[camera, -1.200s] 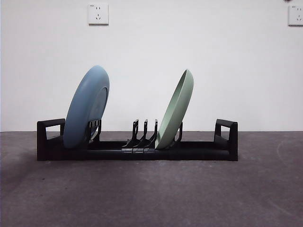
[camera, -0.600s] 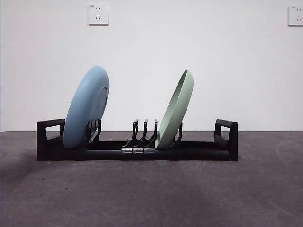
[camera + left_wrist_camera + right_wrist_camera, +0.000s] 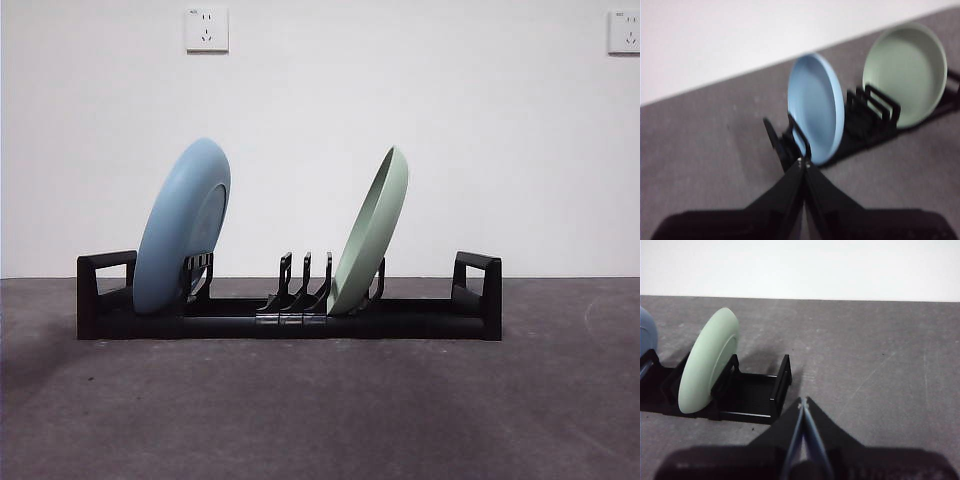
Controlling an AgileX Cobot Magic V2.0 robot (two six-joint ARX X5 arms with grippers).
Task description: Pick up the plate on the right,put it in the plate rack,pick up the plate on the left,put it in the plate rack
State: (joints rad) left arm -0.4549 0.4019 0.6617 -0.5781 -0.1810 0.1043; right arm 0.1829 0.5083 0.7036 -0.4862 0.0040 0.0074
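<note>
My left gripper (image 3: 803,162) has its jaws pressed together, holding nothing, poised above the table (image 3: 705,150) short of the near end of the plate rack (image 3: 875,117). My right gripper (image 3: 803,401) is likewise closed and empty, just off the rack's opposite end handle (image 3: 781,377). Neither gripper appears in the front view.

Visibility: the left wrist view is blurred, so prong detail is indistinct. The right wrist view cuts off the blue plate (image 3: 646,335) at the frame edge.

Clearance: bare table lies ahead of and beside my right gripper. Between the two plates, three prongs (image 3: 305,280) stand unoccupied.

Orientation: the rack's long axis runs across the front view. The blue plate (image 3: 183,228) and the green plate (image 3: 372,232) both stand on edge in the rack, each tilted the same way.
</note>
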